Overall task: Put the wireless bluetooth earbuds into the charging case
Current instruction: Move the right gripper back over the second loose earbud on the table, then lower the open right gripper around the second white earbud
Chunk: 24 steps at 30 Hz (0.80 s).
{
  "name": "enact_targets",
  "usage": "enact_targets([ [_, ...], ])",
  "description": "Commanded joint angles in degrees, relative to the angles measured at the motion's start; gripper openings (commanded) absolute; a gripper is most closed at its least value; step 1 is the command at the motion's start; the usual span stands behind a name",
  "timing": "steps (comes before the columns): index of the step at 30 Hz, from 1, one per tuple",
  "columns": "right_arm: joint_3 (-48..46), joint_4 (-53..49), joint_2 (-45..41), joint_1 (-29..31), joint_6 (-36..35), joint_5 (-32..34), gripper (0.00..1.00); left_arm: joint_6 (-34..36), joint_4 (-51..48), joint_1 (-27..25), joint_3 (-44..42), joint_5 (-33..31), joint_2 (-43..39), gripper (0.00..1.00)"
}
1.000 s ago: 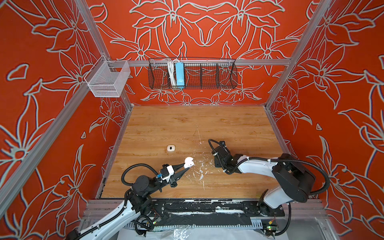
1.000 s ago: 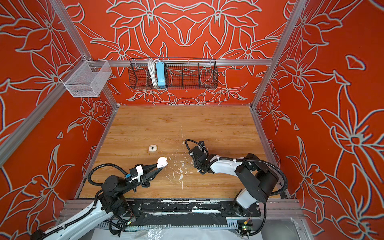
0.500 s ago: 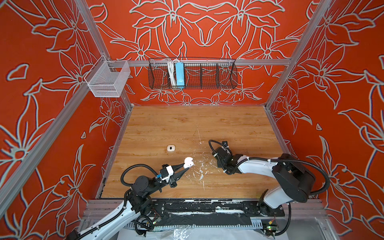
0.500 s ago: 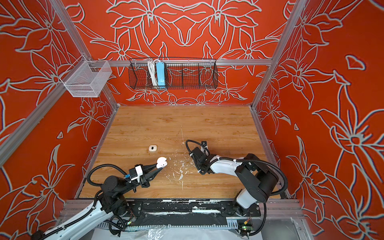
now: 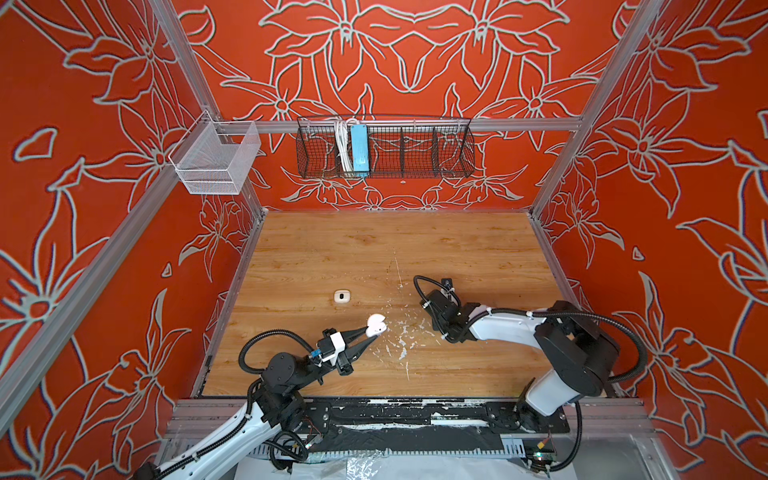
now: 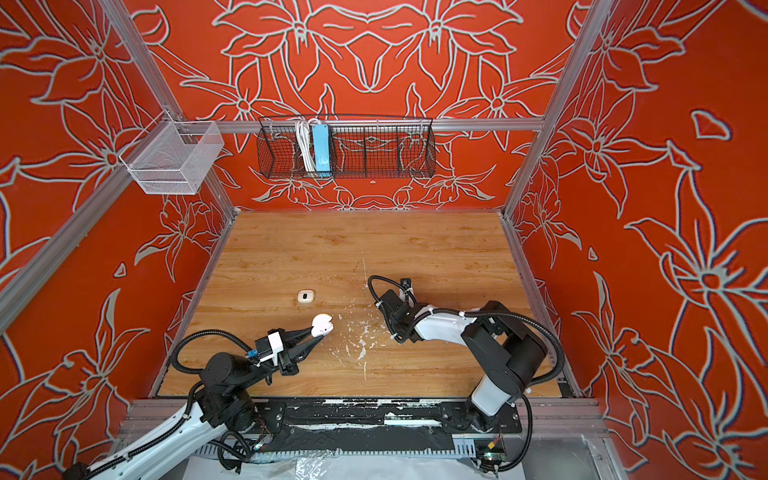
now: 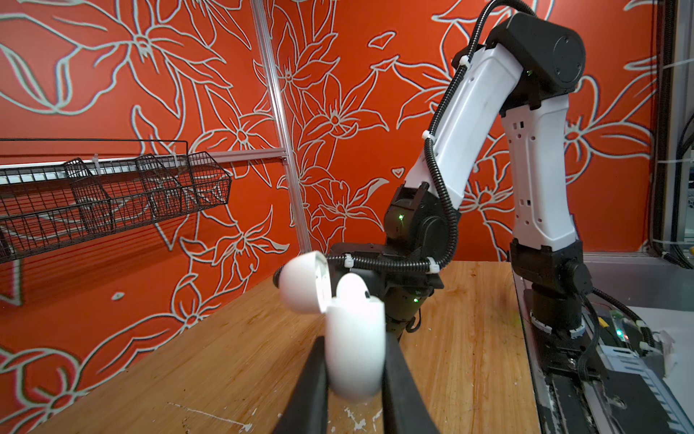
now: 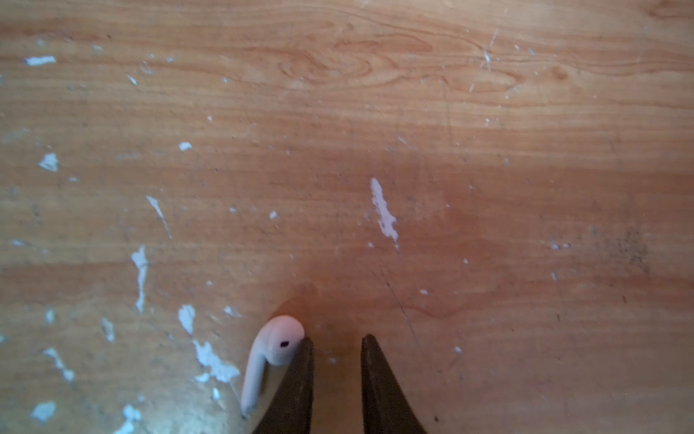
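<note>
Two hands inspected. My left hand is clenched on the round white case, held above the tabletop with its lid swung open. A white rounded shape stands in the case's mouth, and I cannot tell whether it is an earbud.

My right hand is down at the tabletop, released, its two fingers slightly apart with nothing between them. One earbud lies flat on the wood outside the grip, touching the outer side of one finger. In both top views my right wrist hides that earbud.

Between the two hands the wood carries white paint flecks. One cream case sits apart, farther back than my left hand; its dark oval mark is too small to read.

Count on the walls:
- one black wire basket, holding one blue box and a bundle of white cables
- one white mesh basket
</note>
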Motion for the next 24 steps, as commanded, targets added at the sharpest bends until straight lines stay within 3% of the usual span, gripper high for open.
enact_targets([
  [1, 2.3, -1.7, 2.3, -0.4, 0.1, 0.9, 0.23, 0.2, 0.6, -0.1, 0.5, 0.2, -0.8, 0.00],
  [12, 6.2, -4.6, -2.6, -0.4, -2.8, 2.1, 0.26, 0.2, 0.5, -0.1, 0.7, 0.6, -0.7, 0.00],
  [21, 10.8, -8.4, -5.0, -3.1, -11.6, -11.7, 0.36, 0.2, 0.2, -0.1, 0.8, 0.9, -1.1, 0.00],
  [24, 10.7, -9.2, -4.8, -3.8, -13.0, -13.0, 0.39, 0.3, 0.1, -0.1, 0.8, 0.9, -1.1, 0.00],
])
